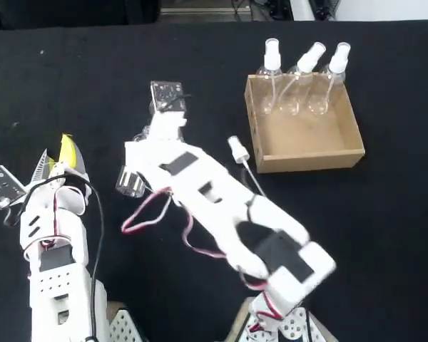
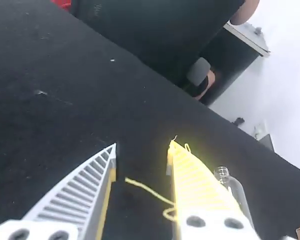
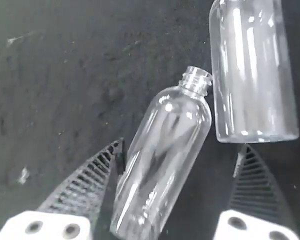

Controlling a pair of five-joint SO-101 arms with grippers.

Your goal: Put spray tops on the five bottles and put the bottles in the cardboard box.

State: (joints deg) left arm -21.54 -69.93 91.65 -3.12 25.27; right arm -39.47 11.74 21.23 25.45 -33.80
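Clear plastic bottle w/o a top (image 3: 162, 160) is lying on the black table (image 1: 71, 64) btwn the fingers of the right gripper (image 3: 180, 145). Its long axis is slanting and its open threaded neck is pointing away from the gripper. The fingers are sitting spread either side, not pinching it. A 2nd topless clear bottle (image 3: 252, 70) is lying just beside, flat base facing one fingertip.

Three clear bottles w/ white spray tops (image 1: 294, 92) are leaning along the far wall of the brown cardboard box (image 1: 310, 158), tops pointing up. The box is sitting toward the table's far right corner. A loose white spray top w/ dip tube (image 1: 239, 152) is lying just beside the box's left wall.

The left gripper (image 2: 142, 145) is hanging near the table's left edge, fingers partly closed, holding nothing.
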